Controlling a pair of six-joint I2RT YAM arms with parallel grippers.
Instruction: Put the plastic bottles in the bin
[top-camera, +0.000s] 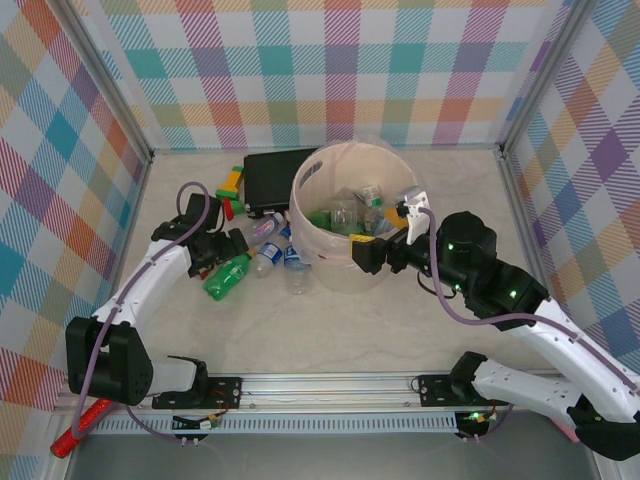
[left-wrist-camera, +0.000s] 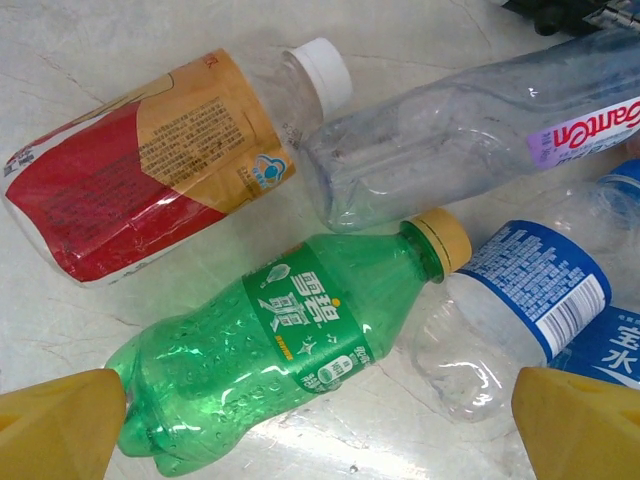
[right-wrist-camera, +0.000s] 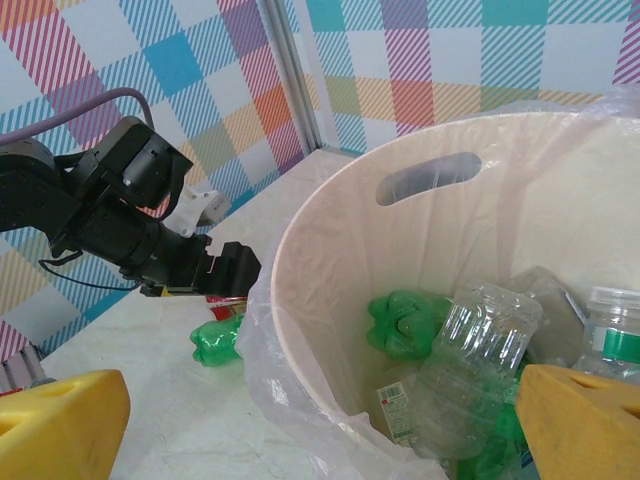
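While left jaws and right jaws gape wide and empty, the green bottle (left-wrist-camera: 270, 350) lies slantwise below the left ones; closing now would shut on air above it

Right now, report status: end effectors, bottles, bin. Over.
Left end effector open above green bottle. Right end effector open at bin rim. Other bottles crowd the green one on the table.

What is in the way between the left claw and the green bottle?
Nothing visible. The open left claw hangs above the green bottle. A red bottle and a blue-label bottle lie beside it, not over it.
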